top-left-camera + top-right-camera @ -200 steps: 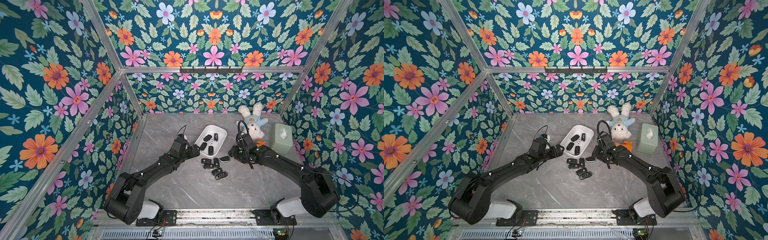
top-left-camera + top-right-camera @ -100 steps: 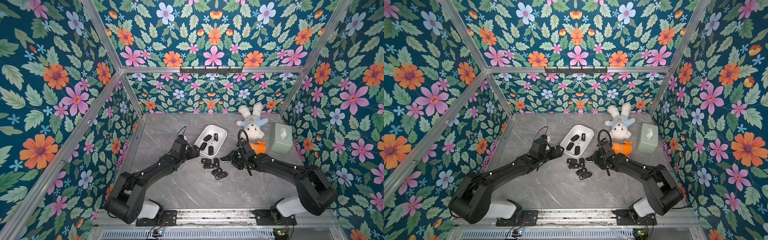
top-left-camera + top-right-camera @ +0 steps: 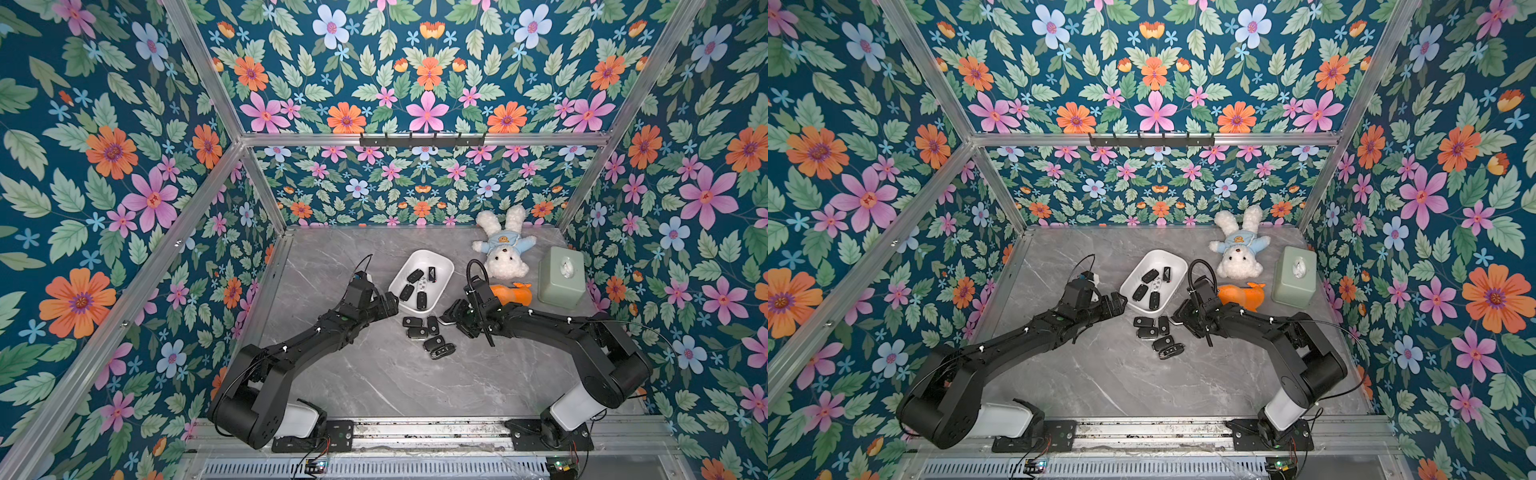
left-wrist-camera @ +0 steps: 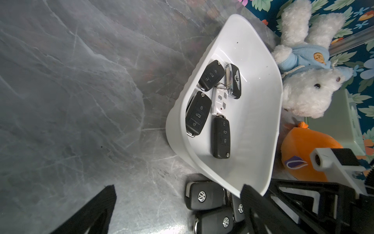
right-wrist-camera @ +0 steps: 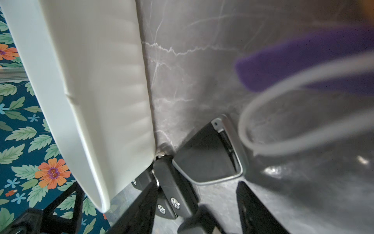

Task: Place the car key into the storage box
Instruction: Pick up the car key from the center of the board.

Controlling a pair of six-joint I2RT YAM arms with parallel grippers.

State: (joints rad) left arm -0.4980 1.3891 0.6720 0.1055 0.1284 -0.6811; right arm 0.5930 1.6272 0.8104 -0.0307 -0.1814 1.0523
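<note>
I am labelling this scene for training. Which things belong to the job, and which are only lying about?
Job: storage box; car keys inside it; loose car keys beside it.
Lying about: plush rabbit; orange toy; green tissue box.

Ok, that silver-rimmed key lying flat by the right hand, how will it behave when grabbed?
The silver-rimmed key looks rigid and lies flat on the table, so it likely slides, not rolls. Its smooth, low shell may slip from a shallow pinch. A black key lies beside it, so a push may shift that too.
</note>
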